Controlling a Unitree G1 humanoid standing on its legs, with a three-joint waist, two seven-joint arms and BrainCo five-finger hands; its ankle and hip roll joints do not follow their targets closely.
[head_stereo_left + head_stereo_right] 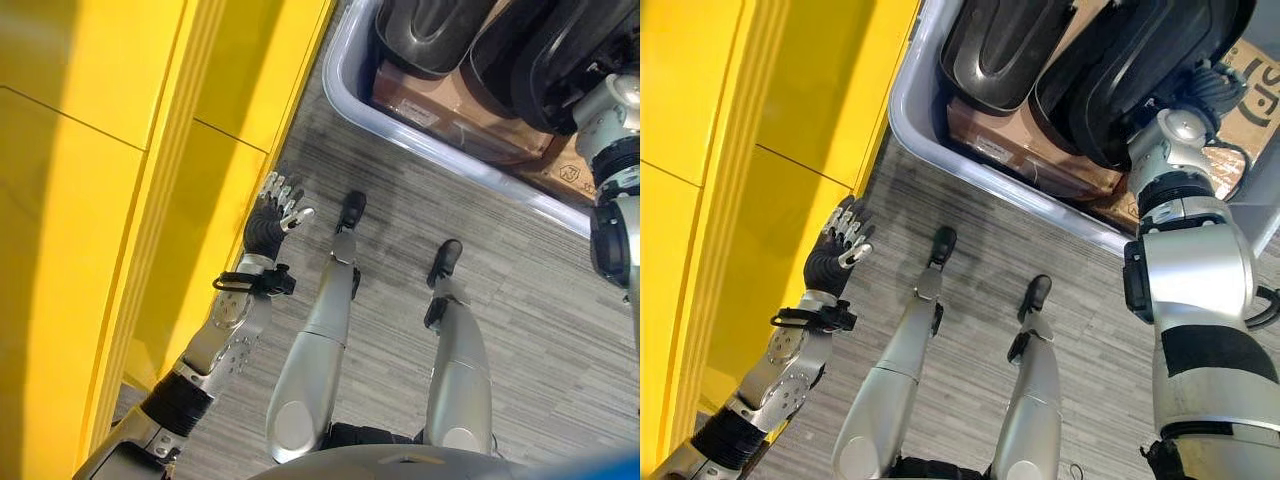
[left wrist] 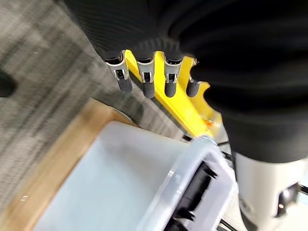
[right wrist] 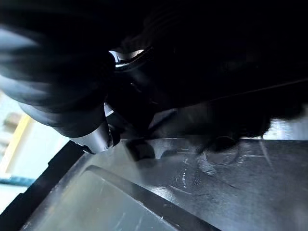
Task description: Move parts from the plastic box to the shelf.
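Right now the robot's right hand (image 1: pixel 1212 88) is down in the translucent plastic box (image 1: pixel 908 95) on the far right, buried among the big black moulded parts (image 1: pixel 1110 75); its wrist view is mostly a dark glossy surface up close, and I cannot tell whether the fingers have a hold on anything. The parts all sit in the box on top of brown cardboard cartons (image 1: pixel 1010 140). Over on the left, the left hand (image 1: pixel 275 212) hangs beside the yellow shelf (image 1: pixel 120 150) with its fingers (image 2: pixel 146 82) straight and relaxed, carrying nothing. I'd say the step is the pick, and doing it well means getting the fingers round an edge or rim of one shell, since the glossy curved faces look slippery, then lifting it straight up so it clears its neighbour, which lies touching it, and the box wall. The free hand looks well placed to steady the part once it swings toward the shelf. As for writing, one carton at the far right carries large dark printed letters, cut off by the arm, and a small label sits on the nearer carton, too small to make out.
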